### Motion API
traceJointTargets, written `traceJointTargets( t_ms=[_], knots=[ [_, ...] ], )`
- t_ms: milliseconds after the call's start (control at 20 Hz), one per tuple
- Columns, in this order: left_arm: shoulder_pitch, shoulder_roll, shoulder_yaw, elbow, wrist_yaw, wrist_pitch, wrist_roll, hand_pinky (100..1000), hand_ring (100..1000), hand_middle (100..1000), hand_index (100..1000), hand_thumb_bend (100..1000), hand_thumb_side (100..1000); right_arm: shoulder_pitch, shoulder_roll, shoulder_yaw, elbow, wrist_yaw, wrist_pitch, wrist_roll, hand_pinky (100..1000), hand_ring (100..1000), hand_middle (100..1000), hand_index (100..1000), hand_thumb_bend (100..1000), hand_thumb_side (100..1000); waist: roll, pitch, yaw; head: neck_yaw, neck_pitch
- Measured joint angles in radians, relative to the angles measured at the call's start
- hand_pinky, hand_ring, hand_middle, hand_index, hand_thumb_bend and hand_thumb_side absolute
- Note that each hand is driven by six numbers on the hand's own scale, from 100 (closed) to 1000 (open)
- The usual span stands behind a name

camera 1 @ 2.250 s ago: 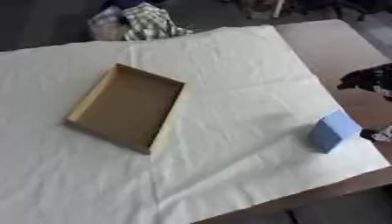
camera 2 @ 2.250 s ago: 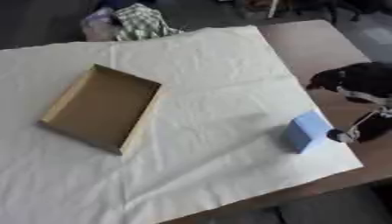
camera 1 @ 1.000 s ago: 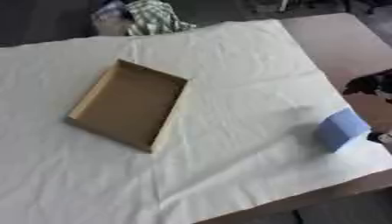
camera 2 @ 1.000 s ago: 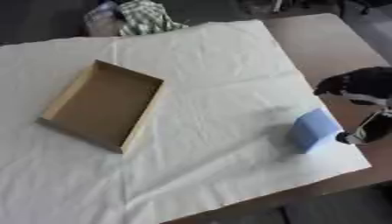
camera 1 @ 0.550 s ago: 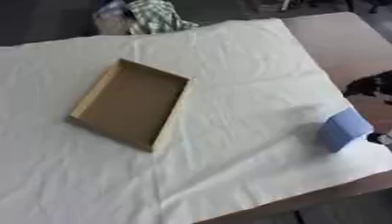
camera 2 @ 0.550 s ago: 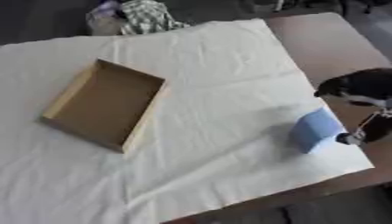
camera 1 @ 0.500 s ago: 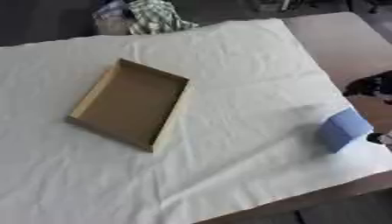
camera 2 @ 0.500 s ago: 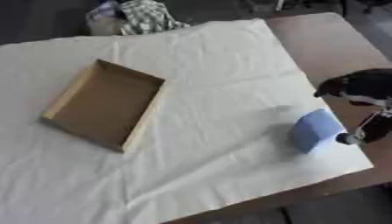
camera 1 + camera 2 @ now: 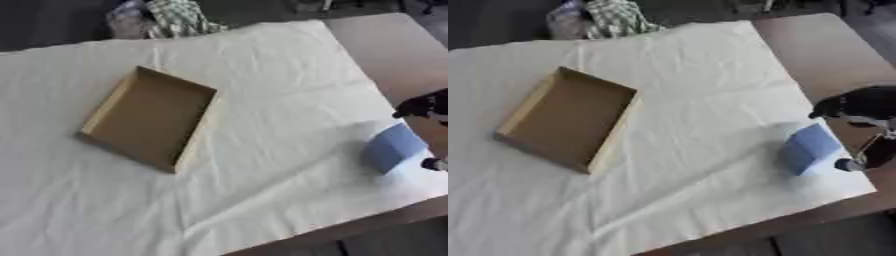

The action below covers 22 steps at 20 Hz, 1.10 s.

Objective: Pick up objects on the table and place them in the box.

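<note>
Right eye view: brown wooden desk (image 9: 815,45) mostly covered by a cream cloth (image 9: 693,120), wrinkled. Shallow tan cardboard box (image 9: 566,117) lies open and empty on the cloth's left half, long axis tilted, running from near-left to far-right. Small blue block-shaped object (image 9: 808,148) sits near the cloth's right edge, well apart from the box. Black right robot hand (image 9: 857,107) is at the right frame edge, just beside the blue object on its right and far side; fingers visible and released, not clenched; cannot tell whether it touches. Left robot hand not visible. Right hand is clearly nearer; object lies to its left. Pick not yet done.
</note>
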State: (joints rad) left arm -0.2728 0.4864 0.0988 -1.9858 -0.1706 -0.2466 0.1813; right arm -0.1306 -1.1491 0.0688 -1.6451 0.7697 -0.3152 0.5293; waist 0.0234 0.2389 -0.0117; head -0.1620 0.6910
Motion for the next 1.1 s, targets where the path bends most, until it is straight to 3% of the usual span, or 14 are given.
traceJointTargets(
  t_ms=[600,1100],
  knots=[
    [0.000,-0.013,-0.004,0.000,0.004,0.006,-0.009,641,639,551,731,410,627,-0.029,0.010,0.029,0.030,0.013,-0.020,-0.005,885,911,914,995,423,414,0.000,0.007,0.007,-0.003,-0.008],
    [-0.001,-0.022,-0.005,0.000,0.011,0.009,-0.014,640,654,550,730,404,630,-0.047,0.020,0.047,0.057,0.020,-0.043,0.003,869,881,849,911,374,433,0.000,0.008,0.015,-0.007,-0.008]
  ],
)
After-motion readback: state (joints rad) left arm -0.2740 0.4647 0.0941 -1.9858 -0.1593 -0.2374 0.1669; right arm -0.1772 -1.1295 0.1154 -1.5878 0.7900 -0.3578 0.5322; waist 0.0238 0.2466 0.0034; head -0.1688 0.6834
